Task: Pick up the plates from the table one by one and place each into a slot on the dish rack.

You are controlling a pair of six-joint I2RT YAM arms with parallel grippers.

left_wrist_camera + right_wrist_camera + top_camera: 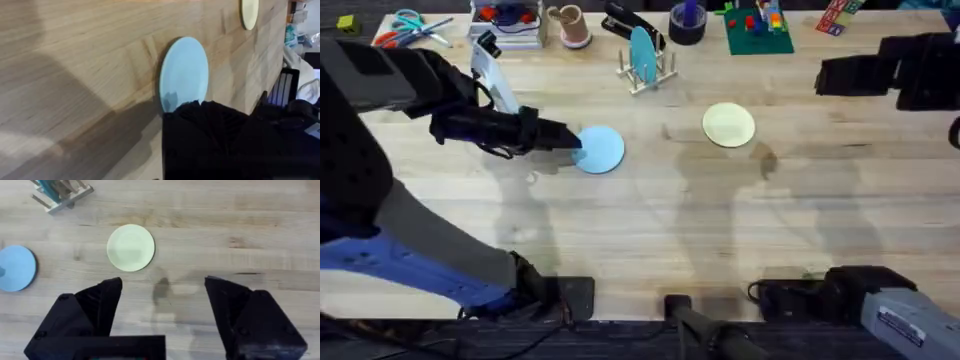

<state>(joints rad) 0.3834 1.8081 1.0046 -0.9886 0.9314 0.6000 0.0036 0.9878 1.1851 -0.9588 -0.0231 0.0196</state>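
Observation:
A light blue plate (602, 150) lies on the table (650, 220) left of centre. My left gripper (572, 139) reaches in from the left and sits at the plate's left edge. In the left wrist view its black body covers the near rim of that blue plate (185, 70). A pale cream-yellow plate (728, 125) lies flat right of centre, also visible as the cream plate (131, 247) in the right wrist view. The dish rack (647, 72) at the back holds one blue plate (642, 52) upright. My right gripper (162, 287) hangs high, open and empty, seen dark at the upper right (850, 72).
Along the back edge stand scissors (405, 25), a clear tray (505, 20), a cup (570, 25), a stapler (625, 22), a dark pen holder (687, 22) and a green block base (758, 32). Bare wood spreads across the table's front half.

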